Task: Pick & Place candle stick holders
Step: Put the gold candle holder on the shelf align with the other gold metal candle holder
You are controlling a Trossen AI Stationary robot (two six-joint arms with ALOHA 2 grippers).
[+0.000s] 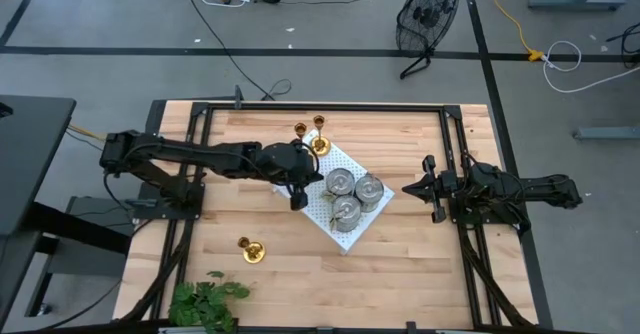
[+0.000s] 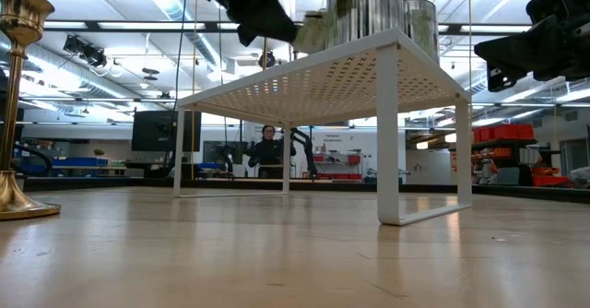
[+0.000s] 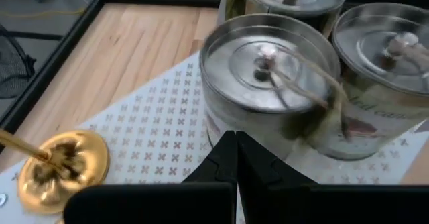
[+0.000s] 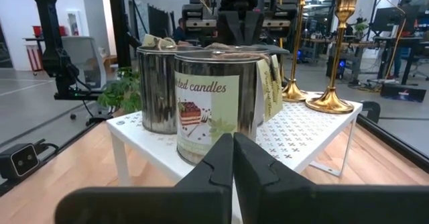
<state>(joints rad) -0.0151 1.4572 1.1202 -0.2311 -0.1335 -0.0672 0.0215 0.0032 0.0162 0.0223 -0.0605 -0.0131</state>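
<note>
Three silver-grey tins (image 1: 352,194) stand close together on a raised white perforated board (image 1: 322,212); they also show in the left wrist view (image 3: 268,70) and the right wrist view (image 4: 208,110). Two brass holders (image 1: 312,136) stand on the board's far corner. A third brass holder (image 1: 250,251) stands on the table near the front left, and it also shows in the low view (image 2: 18,114). My left gripper (image 1: 298,200) is shut at the board's left corner, its tips pointing at the nearest tin. My right gripper (image 1: 408,189) is shut, to the right of the board and apart from it.
A green leafy plant (image 1: 205,302) lies at the table's front left edge. A black frame (image 1: 330,107) runs around the work area. Bare wood lies in front of the board and between the board and my right gripper.
</note>
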